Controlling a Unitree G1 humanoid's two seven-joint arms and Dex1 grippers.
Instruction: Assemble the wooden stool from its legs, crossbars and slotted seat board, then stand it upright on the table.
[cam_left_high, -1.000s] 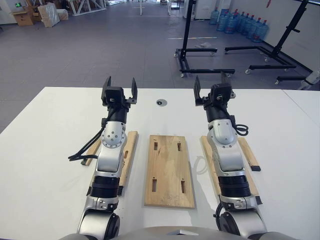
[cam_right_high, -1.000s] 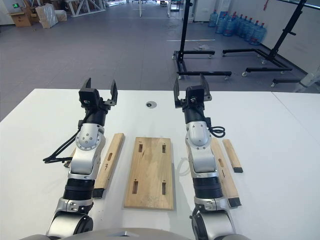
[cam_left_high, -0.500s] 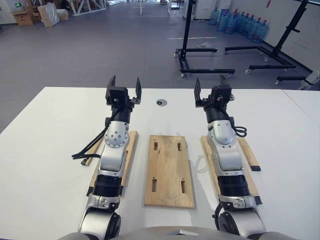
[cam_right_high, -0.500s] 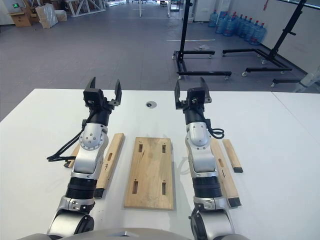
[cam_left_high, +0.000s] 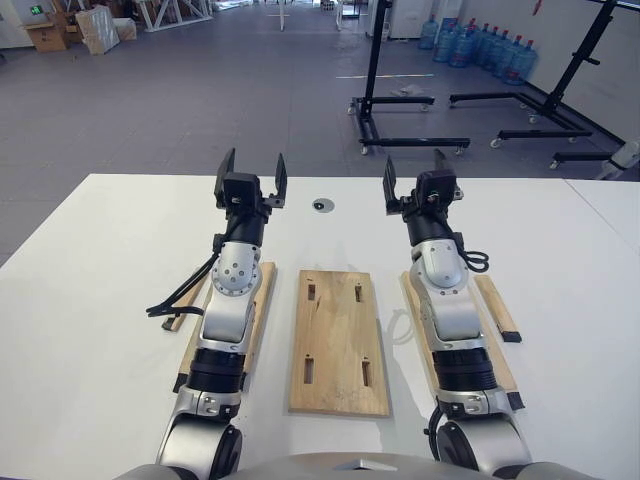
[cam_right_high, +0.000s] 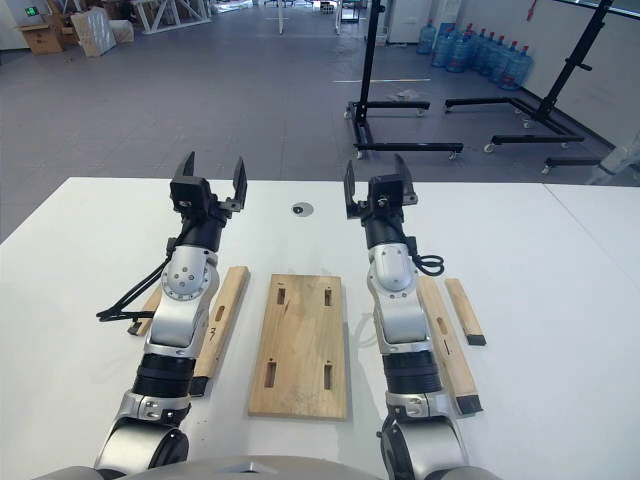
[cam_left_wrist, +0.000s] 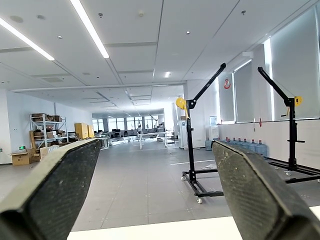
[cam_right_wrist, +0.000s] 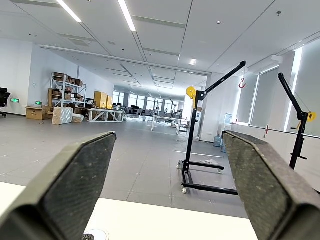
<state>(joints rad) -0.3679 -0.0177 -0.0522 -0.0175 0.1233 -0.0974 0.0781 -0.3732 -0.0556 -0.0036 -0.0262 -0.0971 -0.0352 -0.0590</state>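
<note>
1 slotted seat board (cam_left_high: 338, 340), 4 slots, lies flat mid-table between the 2 arms. 6 wooden bars: 2 long bars sit partly under each forearm, left short bar (cam_left_high: 185, 305) and right short bar (cam_right_high: 465, 310) outboard. Left gripper (cam_left_high: 254, 165) and right gripper (cam_left_high: 413, 165) are both spread wide, holding nothing, beyond the board's far end. Right wrist view adds the table grommet (cam_right_wrist: 92, 235).

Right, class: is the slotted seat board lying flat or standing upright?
Flat. The seat board lies on the table, four slots facing up.
</note>
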